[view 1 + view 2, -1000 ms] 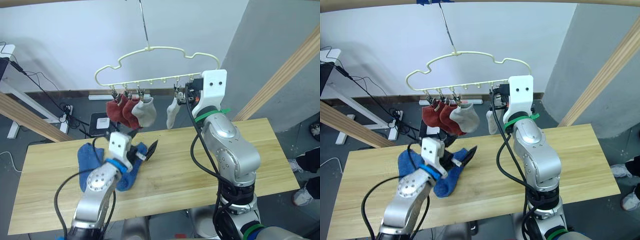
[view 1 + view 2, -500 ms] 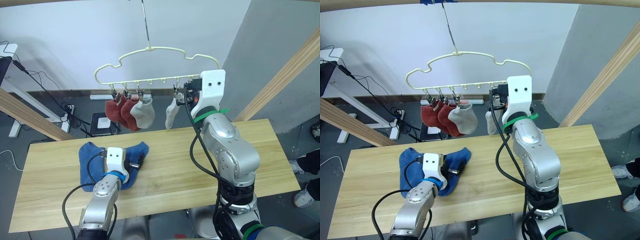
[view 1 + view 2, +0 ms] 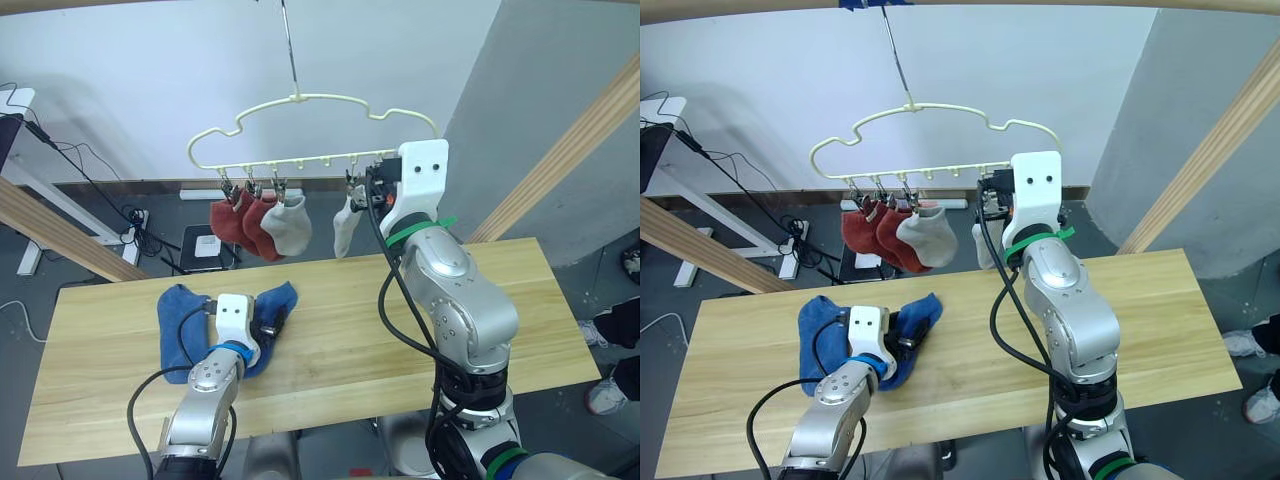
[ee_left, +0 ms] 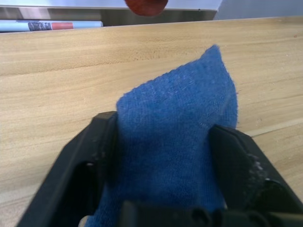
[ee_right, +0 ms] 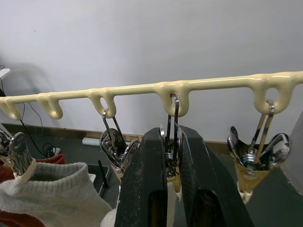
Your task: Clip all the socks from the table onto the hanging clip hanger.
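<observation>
blue knit of a sock (image 4: 175, 137) fills the gap between the left gripper (image 4: 163, 156)'s fingers, which are closing on it low on the table (image 4: 57, 71); it should lift only with the fabric pinched firmly. farther up, the right gripper (image 5: 166, 156) is squeezed narrow around a metal clip (image 5: 171, 142) on the clip hanger (image 5: 142, 87), best kept steady there.

Black cables (image 3: 70, 165) trail beside slanted wooden poles (image 3: 575, 145).

Right gripper (image 5: 165, 189) perhaps hides a clipped grey sock (image 3: 343, 226)

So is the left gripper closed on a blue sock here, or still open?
Still open, but closing: the left gripper has blue sock bunched between both black fingers on the table.
</observation>
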Controlling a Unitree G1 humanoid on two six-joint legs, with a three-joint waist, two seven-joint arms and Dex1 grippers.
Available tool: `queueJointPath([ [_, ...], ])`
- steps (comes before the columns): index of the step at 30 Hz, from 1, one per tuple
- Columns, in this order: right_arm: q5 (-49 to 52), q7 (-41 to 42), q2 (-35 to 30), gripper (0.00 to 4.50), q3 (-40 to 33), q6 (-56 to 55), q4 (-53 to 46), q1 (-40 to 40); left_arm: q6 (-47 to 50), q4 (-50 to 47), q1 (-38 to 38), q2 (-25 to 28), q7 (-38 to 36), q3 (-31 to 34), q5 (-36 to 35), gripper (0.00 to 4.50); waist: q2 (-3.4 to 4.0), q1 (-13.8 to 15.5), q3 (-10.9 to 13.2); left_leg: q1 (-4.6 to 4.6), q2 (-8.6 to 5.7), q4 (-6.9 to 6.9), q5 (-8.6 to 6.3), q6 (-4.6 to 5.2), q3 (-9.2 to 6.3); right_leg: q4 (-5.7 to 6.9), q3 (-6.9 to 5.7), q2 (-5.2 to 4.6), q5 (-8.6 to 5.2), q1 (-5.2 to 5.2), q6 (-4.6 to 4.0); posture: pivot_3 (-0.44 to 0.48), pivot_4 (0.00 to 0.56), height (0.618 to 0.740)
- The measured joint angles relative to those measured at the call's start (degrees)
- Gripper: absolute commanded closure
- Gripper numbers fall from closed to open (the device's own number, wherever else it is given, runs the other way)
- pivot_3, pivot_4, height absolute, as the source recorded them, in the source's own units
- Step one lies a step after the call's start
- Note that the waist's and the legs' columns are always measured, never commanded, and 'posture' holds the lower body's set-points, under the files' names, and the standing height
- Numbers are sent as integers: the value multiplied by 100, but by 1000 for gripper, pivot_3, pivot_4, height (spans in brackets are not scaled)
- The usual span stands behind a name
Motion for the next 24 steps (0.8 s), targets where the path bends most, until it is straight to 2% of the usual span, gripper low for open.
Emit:
queueJointPath([
  [8,11,-4,0,4449,5,0,0,0,-638,153,29,206,-369,-271,203,4028,0,-4,0,-1,2,-2,0,0,1,-3,0,-2,0,-1,0,-252,309,740],
  [10,11,-5,0,4449,5,0,0,0,-845,195,25,207,-432,-336,236,4419,0,-4,0,-2,3,-2,0,0,2,-3,1,-4,0,-1,0,-255,309,740],
  [13,10,-9,0,4449,4,0,0,0,-1422,238,-58,192,-492,-378,270,4456,0,-2,0,-3,4,-3,0,0,0,-3,0,-5,0,-3,0,-255,308,740],
  [17,11,-8,0,4449,8,1,0,0,-2123,234,-659,88,-676,-556,282,4456,0,14,0,-6,-3,0,0,0,5,-4,2,-8,0,-2,1,-258,307,740],
  [24,12,-8,0,4449,5,1,0,0,-2323,232,-1210,-338,-894,-888,152,4457,0,-24,0,-7,-6,-8,0,0,6,-6,0,2,0,-5,1,-263,304,740],
])
